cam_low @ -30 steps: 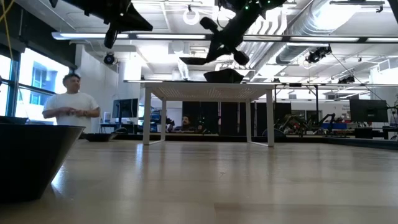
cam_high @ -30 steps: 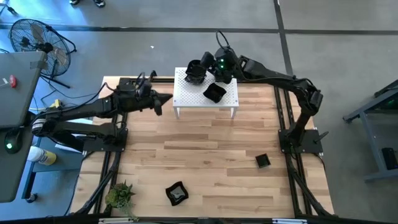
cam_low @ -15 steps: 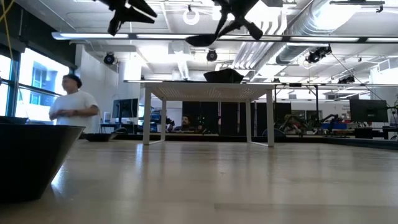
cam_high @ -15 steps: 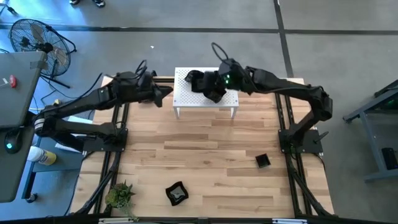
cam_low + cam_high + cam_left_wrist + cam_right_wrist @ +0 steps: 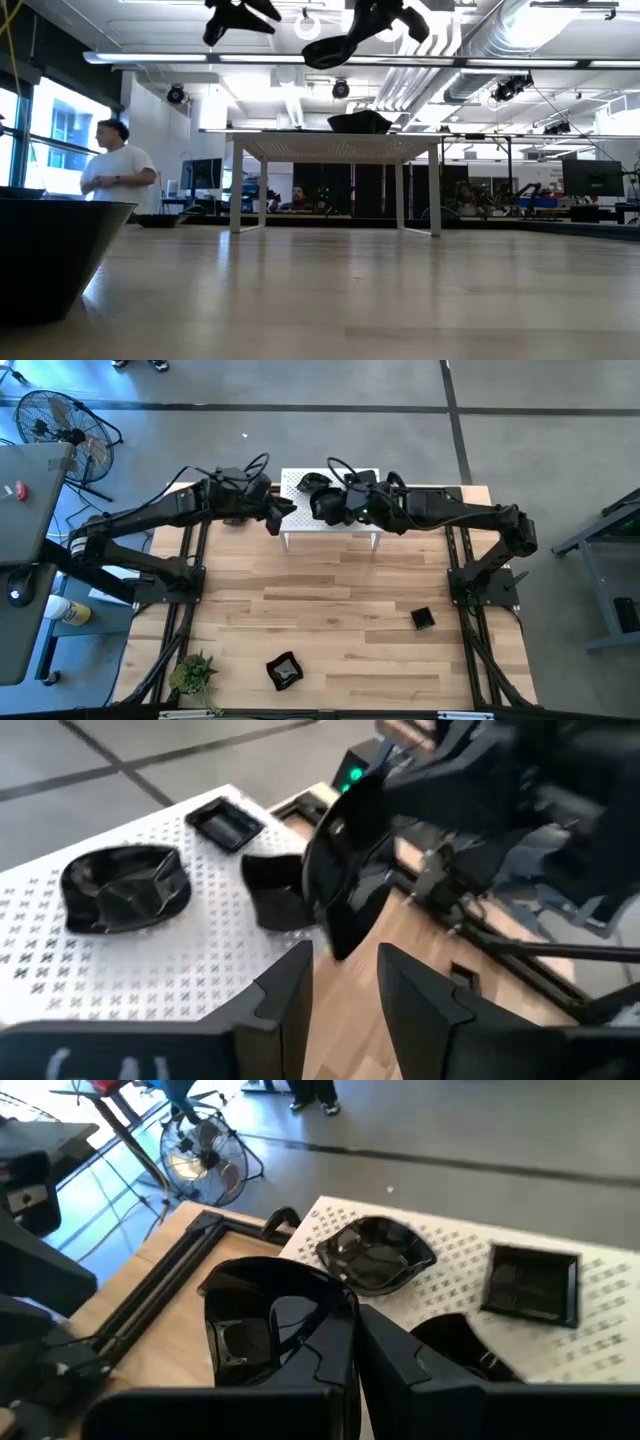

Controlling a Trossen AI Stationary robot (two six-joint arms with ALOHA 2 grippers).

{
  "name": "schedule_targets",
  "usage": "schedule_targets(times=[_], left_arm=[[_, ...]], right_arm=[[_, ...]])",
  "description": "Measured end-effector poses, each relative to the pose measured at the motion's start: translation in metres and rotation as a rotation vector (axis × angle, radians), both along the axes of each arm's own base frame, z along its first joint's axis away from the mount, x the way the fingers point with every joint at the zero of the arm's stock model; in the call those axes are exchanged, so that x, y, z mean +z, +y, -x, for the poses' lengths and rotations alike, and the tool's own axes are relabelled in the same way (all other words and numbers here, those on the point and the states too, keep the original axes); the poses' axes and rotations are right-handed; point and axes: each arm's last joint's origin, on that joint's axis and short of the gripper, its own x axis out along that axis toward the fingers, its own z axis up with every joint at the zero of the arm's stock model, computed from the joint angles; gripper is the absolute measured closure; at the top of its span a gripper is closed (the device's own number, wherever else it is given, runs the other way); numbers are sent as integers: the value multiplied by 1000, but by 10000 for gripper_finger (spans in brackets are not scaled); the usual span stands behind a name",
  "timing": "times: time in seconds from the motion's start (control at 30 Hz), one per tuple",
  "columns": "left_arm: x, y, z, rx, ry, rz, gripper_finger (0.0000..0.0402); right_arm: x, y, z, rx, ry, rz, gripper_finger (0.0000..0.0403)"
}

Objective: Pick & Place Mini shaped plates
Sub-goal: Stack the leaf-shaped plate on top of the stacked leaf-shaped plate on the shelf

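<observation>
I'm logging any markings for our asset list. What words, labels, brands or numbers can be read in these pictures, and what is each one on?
None can be read.
Left arm's wrist housing: pale marks at the left wrist view's bottom edge, too cut off and blurred to read.
White perforated rack: only a cut-out hole pattern, no text.
Black plates: no markings visible.

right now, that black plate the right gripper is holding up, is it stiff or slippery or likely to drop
Probably stiff: the plate keeps its curved shape though the right gripper pinches only its rim. Likely slippery, since its glossy surface mirrors the lights. It seems light, held edge-on above the white rack, but a rim grip could let it swing or slip.
</observation>
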Motion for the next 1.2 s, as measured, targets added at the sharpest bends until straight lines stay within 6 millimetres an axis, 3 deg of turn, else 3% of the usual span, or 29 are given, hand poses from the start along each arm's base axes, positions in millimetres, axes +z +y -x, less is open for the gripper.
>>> schedule_targets(times=[0.63,0.97,1.2], left_arm=[[-7,4,-23,-13,-45,20,294],[-6,4,-22,9,-38,-15,392],[-5,5,-21,36,-39,-23,399]], right_arm=[[14,23,-11,112,-50,159,391],[14,23,-11,124,-40,168,391],[14,23,-12,142,-44,158,365]])
